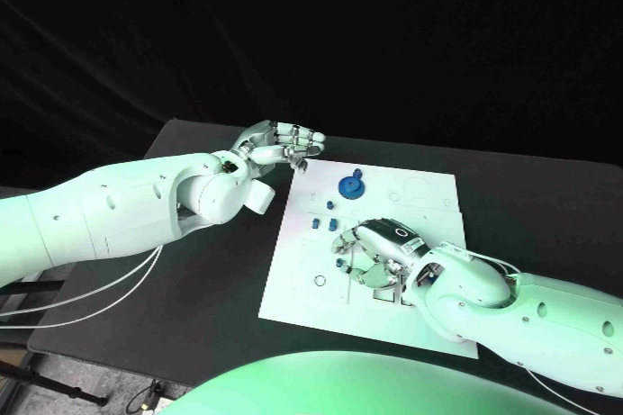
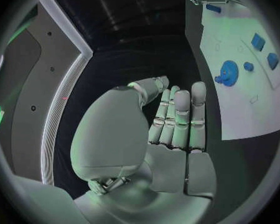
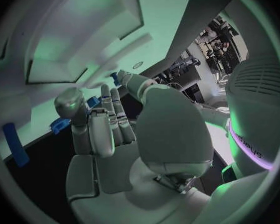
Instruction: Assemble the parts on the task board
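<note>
One blue gear [image 1: 352,187], two hands.

Green-tinted light, dark surroundings, fisheye bending

No text or label can be read but the upside-down "sharpa" on the robot.

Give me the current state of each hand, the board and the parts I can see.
left hand: empty, fingers apart, off the board's far left corner.
right hand: over the board, fingers curled down; hold unclear.
task board: flat on the table.
blue gear: lying on the board, untouched.
small blue parts: on the board beside the right hand.
</note>
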Action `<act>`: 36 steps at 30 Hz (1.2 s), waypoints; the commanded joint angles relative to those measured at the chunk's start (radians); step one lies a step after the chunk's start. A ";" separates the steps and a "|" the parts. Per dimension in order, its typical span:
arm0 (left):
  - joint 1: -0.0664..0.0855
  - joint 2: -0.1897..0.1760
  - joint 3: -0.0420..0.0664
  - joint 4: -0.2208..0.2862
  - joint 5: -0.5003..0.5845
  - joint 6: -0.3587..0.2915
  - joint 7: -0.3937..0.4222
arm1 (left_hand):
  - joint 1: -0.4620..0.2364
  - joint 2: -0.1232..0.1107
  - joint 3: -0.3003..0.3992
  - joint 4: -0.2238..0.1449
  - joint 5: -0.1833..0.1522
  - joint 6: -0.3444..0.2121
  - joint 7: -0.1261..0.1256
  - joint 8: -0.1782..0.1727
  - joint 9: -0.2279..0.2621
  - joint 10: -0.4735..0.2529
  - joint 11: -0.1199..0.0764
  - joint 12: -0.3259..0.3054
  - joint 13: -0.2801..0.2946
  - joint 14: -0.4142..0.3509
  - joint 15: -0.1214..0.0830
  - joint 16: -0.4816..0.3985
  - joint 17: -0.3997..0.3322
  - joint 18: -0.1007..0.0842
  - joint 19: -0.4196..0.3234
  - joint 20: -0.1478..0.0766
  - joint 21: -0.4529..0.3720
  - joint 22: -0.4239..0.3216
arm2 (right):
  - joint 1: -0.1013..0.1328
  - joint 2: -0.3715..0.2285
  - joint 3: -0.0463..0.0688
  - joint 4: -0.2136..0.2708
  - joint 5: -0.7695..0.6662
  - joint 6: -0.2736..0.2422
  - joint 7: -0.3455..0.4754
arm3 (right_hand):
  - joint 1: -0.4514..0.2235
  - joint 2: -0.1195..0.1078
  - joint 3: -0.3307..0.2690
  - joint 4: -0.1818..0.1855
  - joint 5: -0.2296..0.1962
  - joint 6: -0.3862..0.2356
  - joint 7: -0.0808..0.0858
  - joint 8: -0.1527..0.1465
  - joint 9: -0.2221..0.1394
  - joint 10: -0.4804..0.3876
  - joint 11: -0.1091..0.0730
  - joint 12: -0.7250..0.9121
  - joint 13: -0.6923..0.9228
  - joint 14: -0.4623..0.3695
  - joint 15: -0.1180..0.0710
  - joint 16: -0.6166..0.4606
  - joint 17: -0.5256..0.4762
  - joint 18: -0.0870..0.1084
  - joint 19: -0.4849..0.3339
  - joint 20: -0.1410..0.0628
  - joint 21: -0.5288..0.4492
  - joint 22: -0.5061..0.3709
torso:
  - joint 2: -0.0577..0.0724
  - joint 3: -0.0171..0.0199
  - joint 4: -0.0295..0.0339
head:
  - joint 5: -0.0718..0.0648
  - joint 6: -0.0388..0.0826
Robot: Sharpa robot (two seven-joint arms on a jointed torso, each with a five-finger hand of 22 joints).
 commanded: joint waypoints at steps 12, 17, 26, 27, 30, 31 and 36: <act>0.001 -0.004 0.001 0.000 -0.004 0.014 0.002 | -0.008 0.005 -0.001 -0.005 0.002 0.000 -0.002 0.005 -0.001 -0.006 0.002 0.003 -0.001 -0.008 0.003 0.004 -0.001 0.015 0.003 0.006 -0.001 -0.002 | 0.083 -0.156 0.005 0.116 0.069 -0.030 -0.015 | 0.014 0.006 -0.073 0.013 0.001 0.002 0.000 -0.010 -0.003 -0.011 -0.005 0.040 -0.006 0.033 0.004 0.000 -0.001 0.015 0.005 -0.003 -0.006 -0.002 | -0.001 0.0008 -0.0014 | -0.035 0.000; 0.001 -0.005 0.001 0.000 -0.004 0.015 0.002 | -0.009 0.005 -0.001 -0.005 0.002 0.001 -0.003 0.006 -0.001 -0.008 0.002 0.004 -0.001 -0.009 0.003 0.005 -0.001 0.015 0.002 0.006 -0.001 -0.002 | 0.143 -0.218 0.007 0.126 0.120 0.024 -0.043 | 0.018 0.009 -0.080 0.018 0.002 0.002 -0.003 -0.015 -0.005 0.011 -0.010 0.062 -0.004 0.038 0.000 0.011 0.018 0.010 0.022 -0.005 0.018 0.015 | -0.001 0.0000 -0.0017 | -0.061 0.009; 0.000 -0.006 0.000 -0.002 -0.004 0.016 0.002 | -0.009 0.005 -0.001 -0.005 0.002 0.001 -0.003 0.006 -0.001 -0.008 0.002 0.004 -0.001 -0.009 0.003 0.005 -0.001 0.015 0.002 0.006 -0.001 -0.002 | 0.178 -0.270 0.007 0.097 0.058 0.141 -0.098 | 0.022 -0.007 -0.158 0.034 0.002 -0.034 -0.001 -0.044 -0.016 -0.002 -0.010 0.076 -0.012 0.039 0.000 0.016 0.019 0.008 0.028 -0.007 0.015 0.018 | 0.001 0.0011 -0.0003 | -0.086 0.023; 0.000 -0.006 0.000 -0.002 -0.004 0.016 0.002 | -0.009 0.005 -0.001 -0.005 0.002 0.001 -0.003 0.006 -0.001 -0.008 0.002 0.004 -0.001 -0.009 0.003 0.005 -0.001 0.015 0.002 0.006 -0.001 -0.002 | 0.178 -0.272 0.007 0.094 0.047 0.153 -0.104 | 0.050 0.008 -0.250 0.045 0.003 -0.041 0.002 -0.048 -0.017 -0.016 -0.012 0.084 -0.011 0.037 -0.001 0.015 0.013 0.008 0.027 -0.004 0.004 0.013 | 0.001 0.0013 -0.0002 | -0.086 0.024; 0.000 -0.006 0.000 -0.003 -0.004 0.016 0.002 | -0.009 0.005 -0.001 -0.005 0.002 0.001 -0.003 0.006 -0.001 -0.008 0.002 0.004 -0.001 -0.009 0.003 0.005 -0.001 0.015 0.002 0.006 -0.001 -0.002 | 0.175 -0.273 0.007 0.088 0.025 0.178 -0.115 | 0.090 0.039 -0.348 0.077 0.007 -0.033 -0.001 -0.045 -0.015 -0.032 -0.009 0.098 -0.012 0.036 0.002 0.016 0.010 0.010 0.030 -0.006 -0.004 0.012 | 0.000 0.0009 0.0001 | -0.086 0.025; 0.000 -0.006 0.000 -0.003 -0.004 0.016 0.002 | -0.009 0.005 -0.001 -0.005 0.002 0.001 -0.003 0.006 -0.001 -0.008 0.002 0.004 -0.001 -0.009 0.003 0.005 -0.001 0.015 0.002 0.006 -0.001 -0.002 | 0.173 -0.272 0.007 0.085 0.016 0.189 -0.119 | 0.105 0.046 -0.375 0.090 0.007 -0.032 -0.002 -0.044 -0.015 -0.035 -0.009 0.104 -0.012 0.036 0.001 0.017 0.009 0.010 0.031 -0.006 -0.006 0.012 | 0.000 0.0004 0.0003 | -0.087 0.024; 0.000 -0.007 0.000 -0.002 -0.004 0.017 0.002 | -0.009 0.005 -0.001 -0.005 0.002 0.001 -0.003 0.006 -0.001 -0.008 0.002 0.004 -0.001 -0.009 0.003 0.005 -0.001 0.015 0.002 0.006 -0.001 -0.002 | 0.167 -0.268 0.006 0.076 0.001 0.218 -0.130 | 0.117 0.051 -0.388 0.100 0.007 -0.032 -0.003 -0.044 -0.016 -0.031 -0.011 0.112 -0.011 0.037 -0.001 0.018 0.010 0.009 0.036 -0.006 0.000 0.017 | 0.000 -0.0004 0.0008 | -0.090 0.023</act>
